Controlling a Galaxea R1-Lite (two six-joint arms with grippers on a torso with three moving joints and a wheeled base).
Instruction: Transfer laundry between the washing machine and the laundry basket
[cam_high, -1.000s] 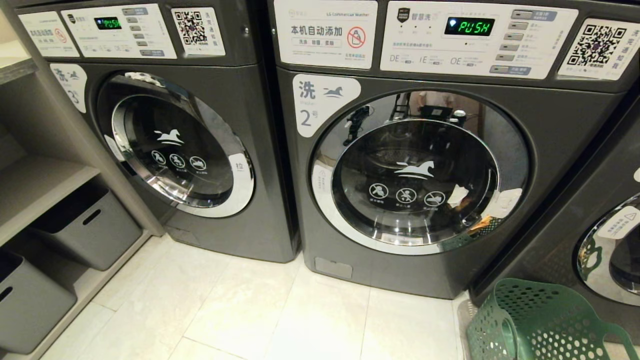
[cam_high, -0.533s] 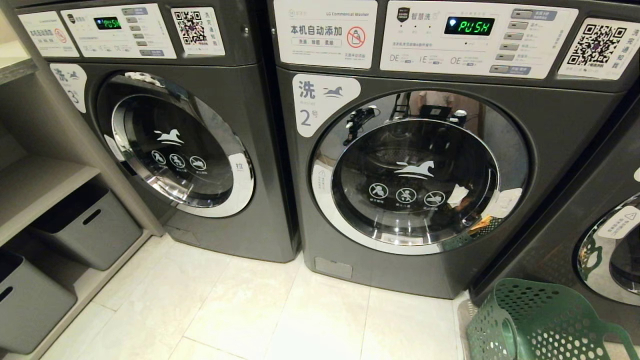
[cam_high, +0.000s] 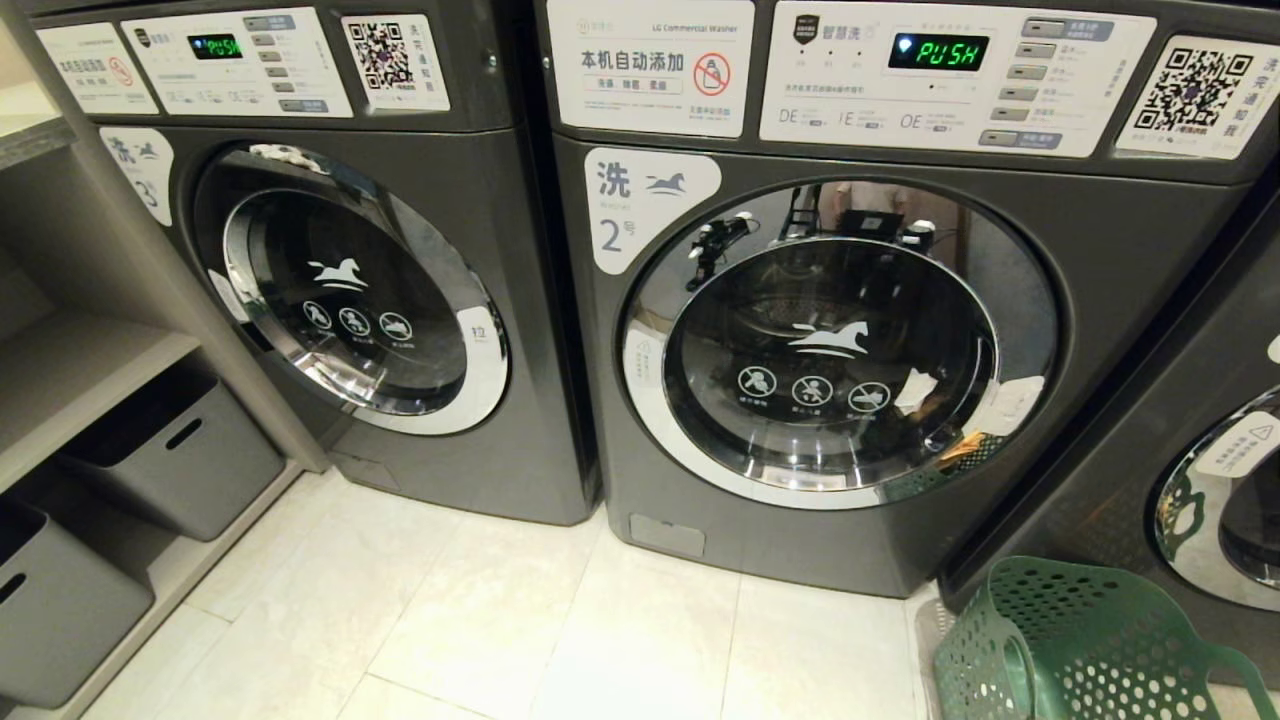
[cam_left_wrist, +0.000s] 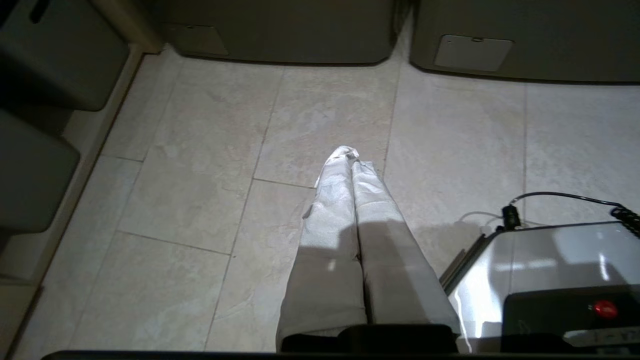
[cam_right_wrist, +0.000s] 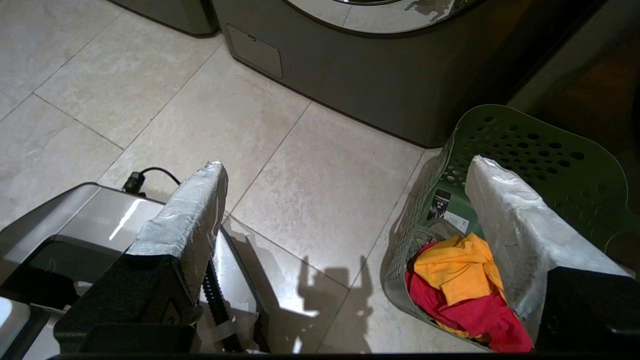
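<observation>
Left gripper (cam_left_wrist: 352, 162) hangs over the floor tiles (cam_left_wrist: 200, 200) before the washing machine (cam_high: 830, 330), fingers pressed together, empty. Right gripper (cam_right_wrist: 345, 170) hovers with fingers spread wide, empty. Beside the machine's right corner stands the laundry basket (cam_right_wrist: 540, 145), holding the yellow and red laundry (cam_right_wrist: 460, 290) and perhaps a grey-green piece.

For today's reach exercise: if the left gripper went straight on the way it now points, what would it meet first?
Probably the bare tiled floor in front of the washers; the left gripper, shut and empty, points down at it with nothing between.
</observation>
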